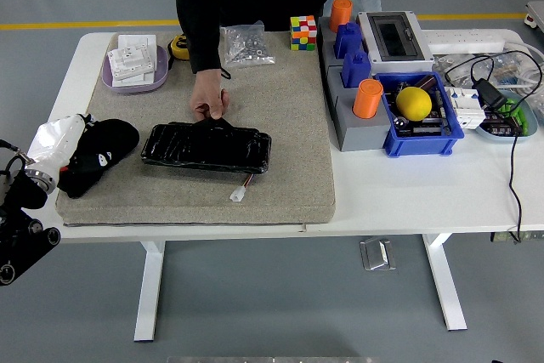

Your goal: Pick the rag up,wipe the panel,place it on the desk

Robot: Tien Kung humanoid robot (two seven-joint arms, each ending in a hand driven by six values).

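With the left hand (pixel 53 144) clasping the black rag (pixel 100 152) at the mat's nine o'clock edge, it should let the rag go there and draw back.
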